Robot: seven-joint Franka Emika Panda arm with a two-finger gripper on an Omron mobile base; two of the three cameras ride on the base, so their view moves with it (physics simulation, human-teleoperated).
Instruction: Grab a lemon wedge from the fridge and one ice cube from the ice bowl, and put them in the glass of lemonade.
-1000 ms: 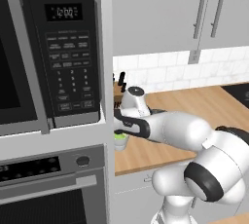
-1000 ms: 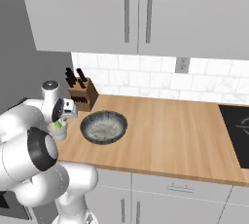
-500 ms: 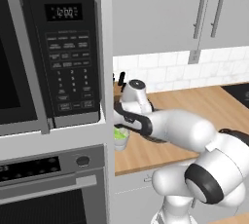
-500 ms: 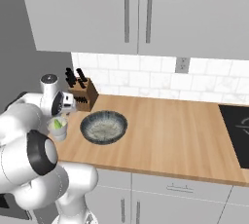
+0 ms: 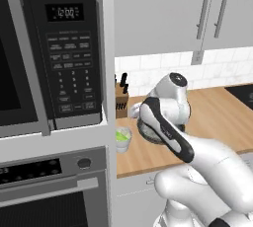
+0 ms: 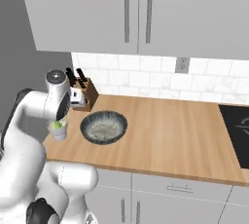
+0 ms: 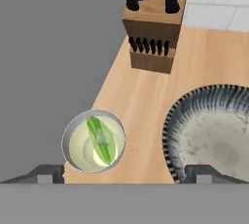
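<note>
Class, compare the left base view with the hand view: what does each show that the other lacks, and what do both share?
Left base view alone: the microwave, the oven beneath it, the wall cabinets and the robot's arm. Hand view alone: the speckled inside of the ice bowl. Both share the glass of lemonade with a green wedge inside, the knife block and the wooden counter.

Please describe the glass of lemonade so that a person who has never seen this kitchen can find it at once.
Find the wooden counter under the pale cabinets. At its left end, the glass of lemonade stands beside the ice bowl, in front of the knife block. It is small, pale, with yellow-green contents.
</note>
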